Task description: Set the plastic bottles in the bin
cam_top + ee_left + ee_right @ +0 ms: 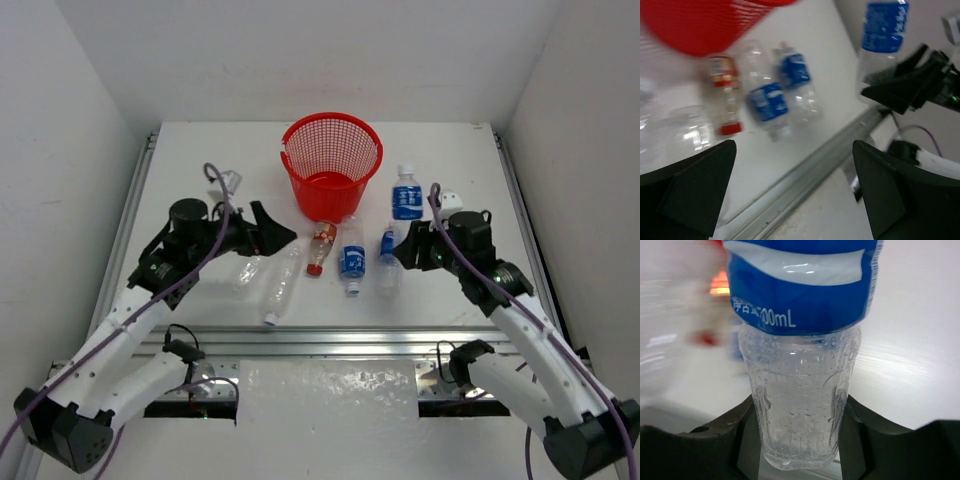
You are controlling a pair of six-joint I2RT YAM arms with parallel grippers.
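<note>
The bin (331, 180) is a red mesh basket at the table's far middle. Beside its right stands a blue-labelled bottle (406, 197), upright. My right gripper (408, 234) is shut on its clear base (799, 440), one finger on each side. Lying in front of the bin are a red-labelled bottle (320, 246), two blue-labelled bottles (352, 259) (388, 268) and two clear bottles (283, 282) (249, 269). My left gripper (272, 233) hangs open and empty, left of the bin and above the clear bottles.
A metal rail (330, 342) runs along the table's near edge, with a white sheet (328, 392) below it. White walls close in the table on three sides. A small white clip (452, 197) sits on my right gripper.
</note>
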